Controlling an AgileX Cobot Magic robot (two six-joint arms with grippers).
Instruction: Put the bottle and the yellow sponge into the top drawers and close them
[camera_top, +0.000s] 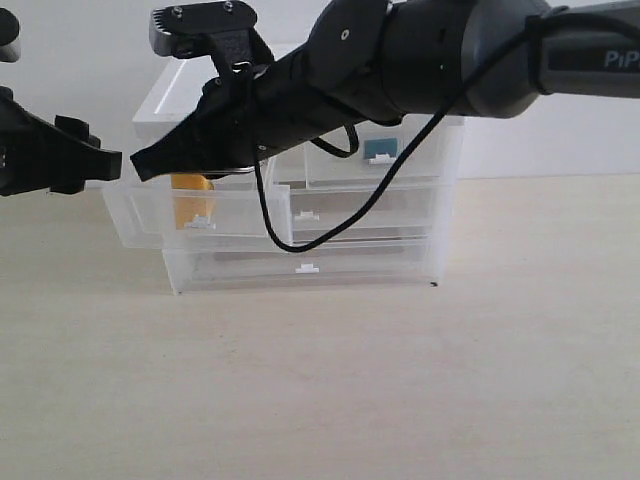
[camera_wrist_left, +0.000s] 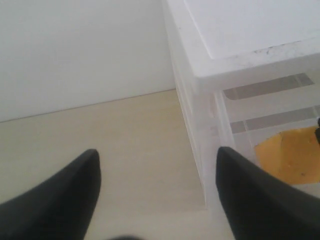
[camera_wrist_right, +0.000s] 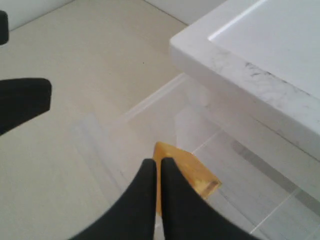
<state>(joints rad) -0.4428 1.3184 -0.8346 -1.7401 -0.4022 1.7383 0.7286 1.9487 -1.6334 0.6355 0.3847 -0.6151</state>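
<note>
The left top drawer (camera_top: 150, 215) stands pulled out of the cabinet, and the yellow sponge (camera_top: 190, 190) lies inside it. My right gripper (camera_top: 140, 165) reaches across over that drawer, shut with nothing between its fingers. In the right wrist view the shut gripper (camera_wrist_right: 157, 162) hovers just above the sponge (camera_wrist_right: 192, 172). My left gripper (camera_top: 95, 160) is open and empty beside the drawer's left end. Its wrist view shows the gripper (camera_wrist_left: 157, 155) next to the cabinet, with the sponge (camera_wrist_left: 292, 155) visible through the drawer. The bottle (camera_top: 381, 150) shows its teal label through the right top drawer (camera_top: 425, 150).
The white cabinet (camera_top: 180, 95) stands on a pale wooden table (camera_top: 320, 380). Two full-width drawers (camera_top: 305, 215) (camera_top: 305, 267) sit below the top ones. A black cable (camera_top: 290, 235) from my right arm loops down in front of the drawers.
</note>
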